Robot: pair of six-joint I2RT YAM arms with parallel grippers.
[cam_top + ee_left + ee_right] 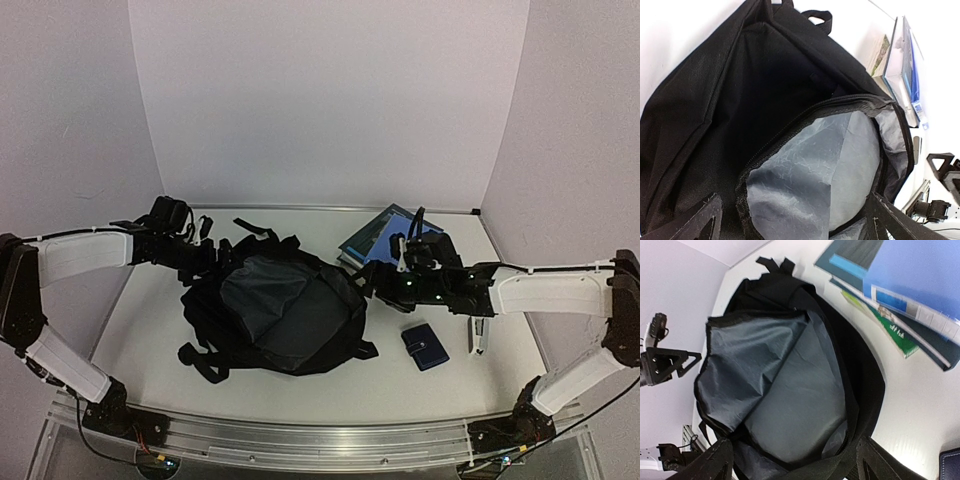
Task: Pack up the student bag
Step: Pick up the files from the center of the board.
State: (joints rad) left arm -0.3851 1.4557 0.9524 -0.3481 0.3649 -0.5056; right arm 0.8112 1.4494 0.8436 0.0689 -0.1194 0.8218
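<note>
The student bag (275,315) is a large black backpack lying in the middle of the table, its mouth unzipped and its grey lining showing (840,165) (790,390). My left gripper (205,262) hangs at the bag's left upper edge. In the left wrist view the left gripper (795,225) stands open, fingers wide apart over the lining, gripping nothing. My right gripper (375,280) is at the bag's right edge. In the right wrist view the right gripper (795,467) is open too, and the bag's black rim runs loosely between its fingertips (887,462).
A stack of blue and green books (385,235) (910,285) lies behind the bag on the right. A small dark-blue wallet (425,346) and a stapler (479,335) lie right of the bag. Walls enclose the table on three sides.
</note>
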